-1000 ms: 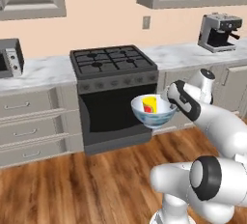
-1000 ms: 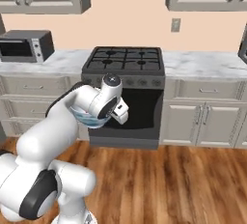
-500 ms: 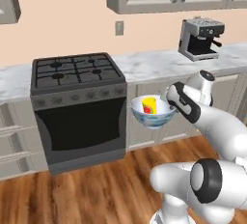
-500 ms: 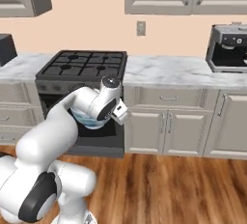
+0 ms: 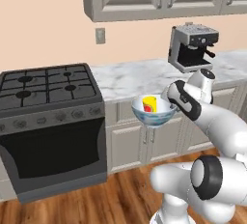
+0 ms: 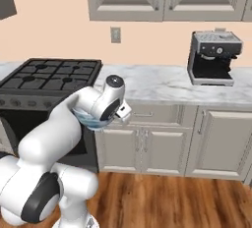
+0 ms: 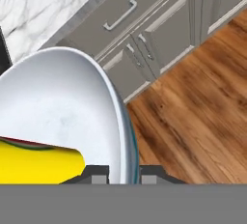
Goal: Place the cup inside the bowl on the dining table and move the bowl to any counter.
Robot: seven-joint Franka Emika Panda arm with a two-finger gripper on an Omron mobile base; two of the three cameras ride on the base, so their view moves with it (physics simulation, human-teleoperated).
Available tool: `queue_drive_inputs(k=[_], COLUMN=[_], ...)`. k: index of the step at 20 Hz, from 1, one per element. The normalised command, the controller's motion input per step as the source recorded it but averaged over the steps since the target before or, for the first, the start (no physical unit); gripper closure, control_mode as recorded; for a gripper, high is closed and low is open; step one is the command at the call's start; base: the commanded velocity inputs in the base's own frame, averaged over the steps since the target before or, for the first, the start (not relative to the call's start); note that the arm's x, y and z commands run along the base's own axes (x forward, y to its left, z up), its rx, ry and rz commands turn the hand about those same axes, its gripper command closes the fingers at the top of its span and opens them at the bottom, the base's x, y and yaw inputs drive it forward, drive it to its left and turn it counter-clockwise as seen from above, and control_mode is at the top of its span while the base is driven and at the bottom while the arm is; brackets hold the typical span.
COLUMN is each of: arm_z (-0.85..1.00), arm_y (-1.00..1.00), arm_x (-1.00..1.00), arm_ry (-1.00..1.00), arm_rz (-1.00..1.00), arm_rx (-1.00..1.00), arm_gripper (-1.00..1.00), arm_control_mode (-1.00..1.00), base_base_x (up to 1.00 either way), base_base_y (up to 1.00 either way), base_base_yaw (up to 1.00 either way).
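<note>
A: What was nearest the camera on the hand?

B: The round, wide bowl (image 7: 62,107), white inside and bluish-grey patterned outside. Its rim ran between the two dark finger tips (image 7: 96,175), so the jaws were clamped on the bowl's wall, one tip inside and one outside.

A: And the small yellow cup with the red patch (image 5: 150,105)?

B: It sat inside the bowl, leaning toward one side. From the hand it showed as a yellow shape low in the white interior.

A: Where was the bowl in the room?

B: It was held up in the air by the gripper (image 5: 170,103), in front of the grey-beige panelled cabinet doors (image 5: 126,143), roughly level with the top edge of the narrow white marble counter with grey veins (image 5: 132,79) and short of it. Under it lay the brown wooden floor (image 7: 193,117).

A: What stood farther back?

B: The black gas stove (image 5: 48,85) was to the left, and the steel coffee machine (image 5: 192,47) stood on the counter to the right, against the peach wall.

A: How far along was the job, then?

B: I judged the first half done, since the cup was in the bowl. What remained was reaching over the marble, setting the bowl down between stove and coffee machine, and letting go.
</note>
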Motion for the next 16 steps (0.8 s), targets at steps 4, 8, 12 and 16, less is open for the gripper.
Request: queue_drive_inputs(k=[4,8,12,16], arm_z=[0.0,0.0,0.0,0.0], arm_y=[0.0,0.0,0.0,0.0], arm_x=[0.0,0.0,0.0,0.0], arm_ry=[0.0,0.0,0.0,0.0], arm_rz=[0.0,0.0,0.0,0.0], arm_rx=[0.0,0.0,0.0,0.0], arm_gripper=[1.0,1.0,1.0,1.0], arm_control_mode=[1.0,1.0,1.0,1.0], base_base_x=[0.55,0.7,0.76,0.67], base_base_y=[-0.24,-0.02,-0.01,-0.15], base_base_yaw=[0.0,0.0,0.0,0.0])
